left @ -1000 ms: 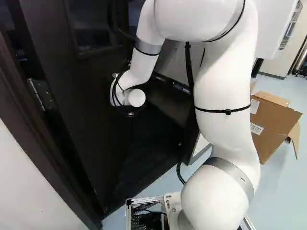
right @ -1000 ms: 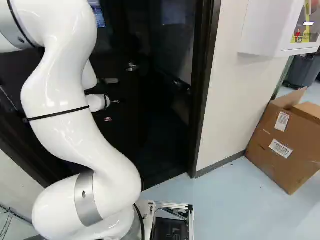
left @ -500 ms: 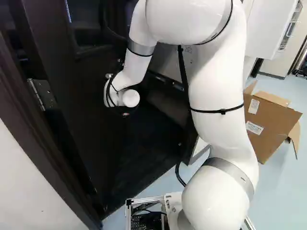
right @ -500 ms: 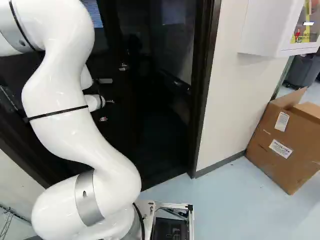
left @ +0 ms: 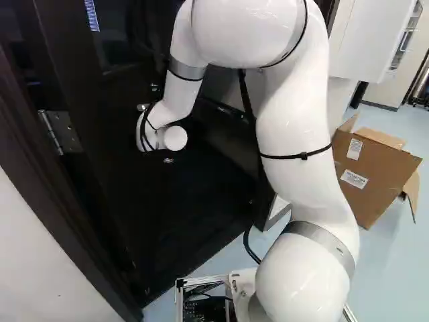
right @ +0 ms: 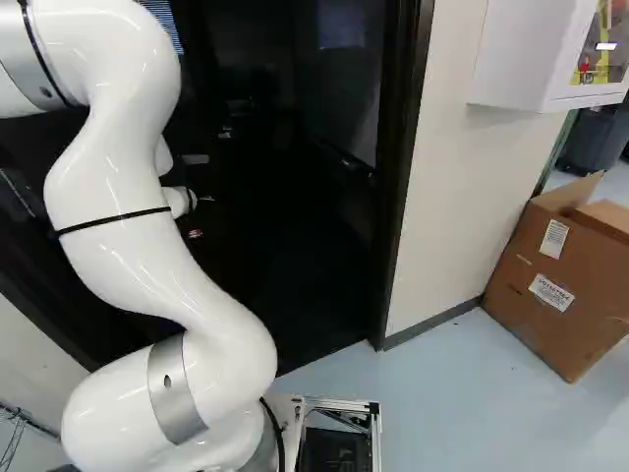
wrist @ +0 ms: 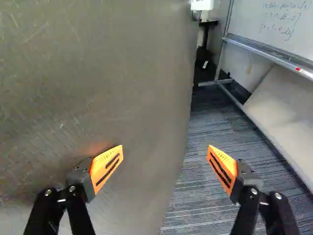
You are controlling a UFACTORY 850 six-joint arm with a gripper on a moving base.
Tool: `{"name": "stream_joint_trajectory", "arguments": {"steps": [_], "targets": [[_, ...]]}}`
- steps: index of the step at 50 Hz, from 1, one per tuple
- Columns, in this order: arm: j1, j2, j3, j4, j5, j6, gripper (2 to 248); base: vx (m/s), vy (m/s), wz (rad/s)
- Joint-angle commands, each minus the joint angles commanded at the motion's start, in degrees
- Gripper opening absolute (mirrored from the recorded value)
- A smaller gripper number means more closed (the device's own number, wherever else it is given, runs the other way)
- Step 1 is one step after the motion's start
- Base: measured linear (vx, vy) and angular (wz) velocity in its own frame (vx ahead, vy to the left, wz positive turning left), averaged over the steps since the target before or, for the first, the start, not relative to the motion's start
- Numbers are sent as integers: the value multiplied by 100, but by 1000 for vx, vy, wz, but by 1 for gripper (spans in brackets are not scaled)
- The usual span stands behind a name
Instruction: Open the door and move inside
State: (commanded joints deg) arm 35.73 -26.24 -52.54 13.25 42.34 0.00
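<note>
The gripper (right: 203, 200) is mostly hidden behind the arm in the right base view, against the dark door (left: 97, 168), which stands ajar, swung inward on its hinge side at the left of the left base view. In the wrist view the gripper (wrist: 165, 160) is open, its orange-padded fingers wide apart with nothing held. A broad grey metallic surface (wrist: 98, 73), seemingly the door's face, lies behind one finger; whether they touch I cannot tell. The other finger is over the carpet past its edge. A small metal handle part (right: 197, 158) shows beside the arm.
The dark door frame (right: 398, 197) bounds the doorway, with a white wall (right: 442, 197) beside it. A cardboard box (right: 555, 280) stands on the floor right of it, below a white wall cabinet (right: 536, 59). Inside are carpet (wrist: 205, 147) and a whiteboard stand (wrist: 261, 46).
The arm has moved left in both base views, and the door has swung further inward along with it, widening the gap. The base has not moved.
</note>
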Motion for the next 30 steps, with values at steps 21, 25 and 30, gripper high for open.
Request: {"name": "stream_joint_trajectory", "arguments": {"steps": [21,25,30], "targets": [[186,-208,-271,-369,0,0,247,0,0,0],[218,-246,-320,-449,0,0,247,0,0,0],[253,-289,-377,-552,7,0,247,0,0,0]]}}
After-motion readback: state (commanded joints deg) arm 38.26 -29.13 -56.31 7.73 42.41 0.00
